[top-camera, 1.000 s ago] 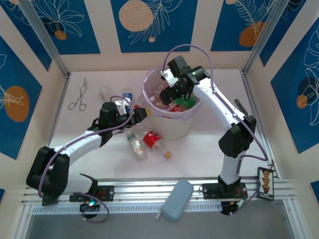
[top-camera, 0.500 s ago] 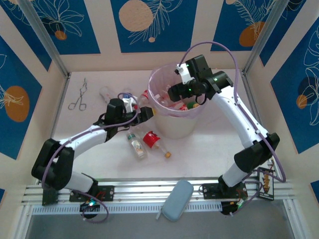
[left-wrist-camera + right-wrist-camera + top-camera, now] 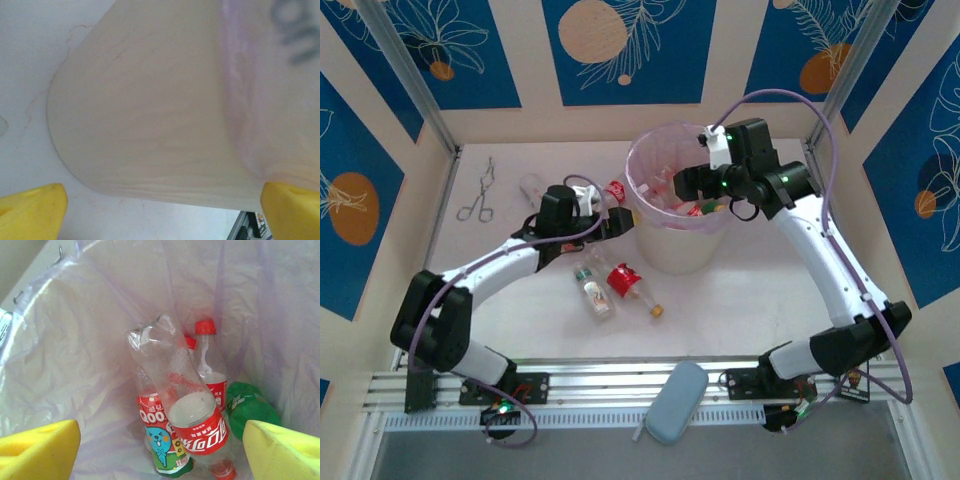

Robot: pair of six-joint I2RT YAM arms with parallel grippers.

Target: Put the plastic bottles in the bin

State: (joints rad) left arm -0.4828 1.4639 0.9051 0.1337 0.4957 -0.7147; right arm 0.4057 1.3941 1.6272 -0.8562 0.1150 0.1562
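A white tabletop (image 3: 740,290) sits boxed in by cream walls with blue panels showing orange discs and white leaf outlines. Toward the back of the table stands the large round translucent bin with a pinkish-lilac plastic liner (image 3: 642,200), its tapered sides pale and its mouth open upward.

The right gripper (image 3: 686,184) hangs over the bin's mouth, pointing down into it. In the right wrist view its yellow pads (image 3: 37,450) stand far apart at the two lower corners with nothing between them. Below it, inside the liner (image 3: 100,340), lie several plastic bottles: a clear bottle with a red label (image 3: 192,410) lying slantwise on top, a clear bottle with a blue cartoon label (image 3: 160,437) under it, an upright clear bottle with a red cap (image 3: 206,352), and a green bottle (image 3: 250,412) at the right.

The left gripper (image 3: 616,222) is well above the table, just beside the bin's left side. In the left wrist view its yellow pads (image 3: 30,212) are spread wide and empty, with the bin's pale wall (image 3: 165,110) close ahead.

On the table in front of the left arm lie a small clear bottle with a green cap (image 3: 592,290) and, just beside it, a red-labelled bottle with an orange cap (image 3: 630,284). A clear bottle (image 3: 532,186) lies behind the left arm, and a red-topped one (image 3: 613,189) lies near the bin's rim. Metal scissor-like forceps (image 3: 477,196) rest at the far left, well apart from everything else. A grey-blue oblong pouch (image 3: 677,402) lies on the rail between the arm bases.
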